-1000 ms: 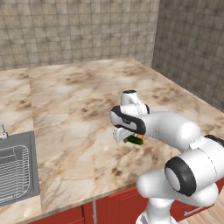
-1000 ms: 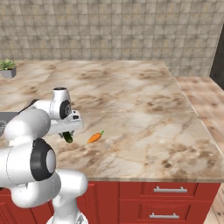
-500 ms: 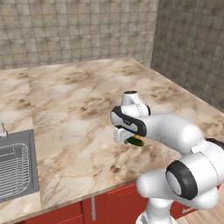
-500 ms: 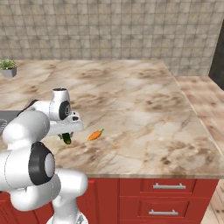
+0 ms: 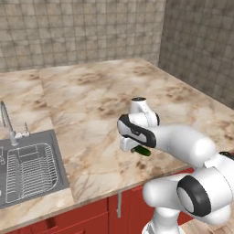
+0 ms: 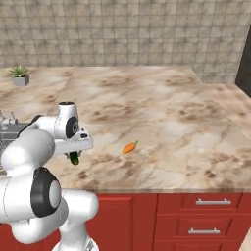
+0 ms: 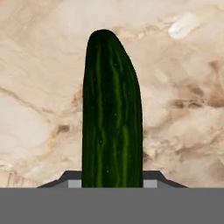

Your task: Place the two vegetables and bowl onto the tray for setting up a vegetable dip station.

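My gripper (image 5: 132, 147) is shut on the dark green cucumber (image 5: 140, 151) and holds it just above the marble counter near the front edge. From the right, the cucumber (image 6: 74, 158) hangs under the gripper (image 6: 73, 153). In the hand view the cucumber (image 7: 111, 113) stands lengthwise between the jaws of the gripper (image 7: 112, 177), over bare marble. The small orange carrot (image 6: 129, 147) lies on the counter a short way to the right of the hand. The bowl and the tray are out of view.
A steel sink (image 5: 27, 169) with a tap (image 5: 7, 121) is set into the counter at the left. A small potted plant (image 6: 19, 76) stands at the back left. Tiled walls close the back and right. Red drawers (image 6: 203, 203) run below the front edge.
Both base views have swung a little to the left, so the cameras have moved with my base. The gripper still holds the cucumber, in much the same pose.
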